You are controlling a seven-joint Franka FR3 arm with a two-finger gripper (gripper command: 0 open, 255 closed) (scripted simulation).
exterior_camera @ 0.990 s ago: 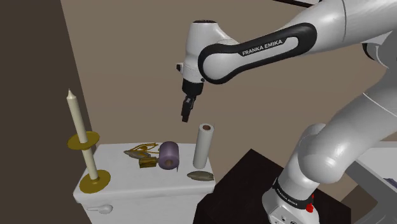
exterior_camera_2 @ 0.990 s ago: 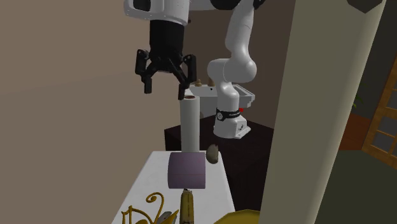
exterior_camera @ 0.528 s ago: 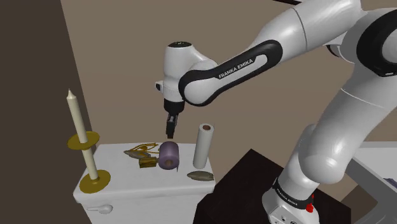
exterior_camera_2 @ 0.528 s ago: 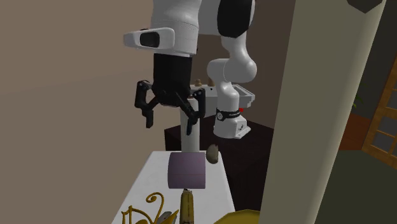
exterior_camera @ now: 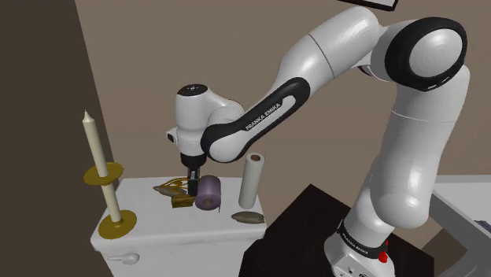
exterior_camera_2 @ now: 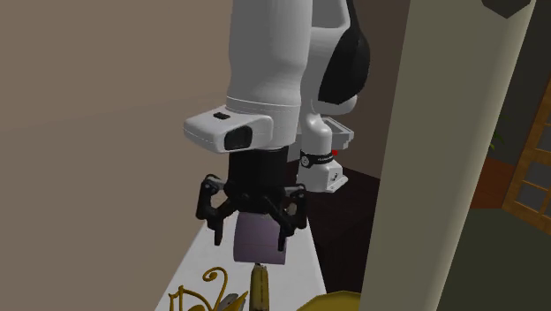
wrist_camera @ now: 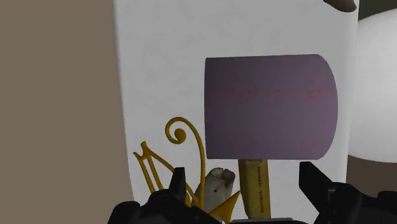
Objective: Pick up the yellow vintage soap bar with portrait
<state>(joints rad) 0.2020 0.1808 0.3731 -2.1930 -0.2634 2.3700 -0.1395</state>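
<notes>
The yellow soap bar [wrist_camera: 254,188] lies on the white tank top [wrist_camera: 159,76], one end against a purple roll [wrist_camera: 270,107]. In the shoulder view the soap bar [exterior_camera: 182,202] is a small yellow-brown block in front of a gold wire ornament [exterior_camera: 174,187]. My gripper [wrist_camera: 243,173] is open and hangs just above the bar, one finger on each side of it, touching nothing. From the second exterior view the open gripper [exterior_camera_2: 251,234] straddles the purple roll [exterior_camera_2: 260,252], with the soap bar [exterior_camera_2: 258,287] just in front of it. In the shoulder view the gripper [exterior_camera: 193,185] is low beside the purple roll [exterior_camera: 209,191].
A tall white roll [exterior_camera: 252,179] stands upright behind the purple one. A brown oval object [exterior_camera: 248,216] lies near the tank's edge. A cream candle [exterior_camera: 97,153] in a gold holder stands at the shoulder view's left. The dark stand [exterior_camera: 303,216] is at lower right.
The arm has swung toward the shoulder view's left and come down from well above the white roll to just over the purple roll and soap bar. The fingers have stayed open.
</notes>
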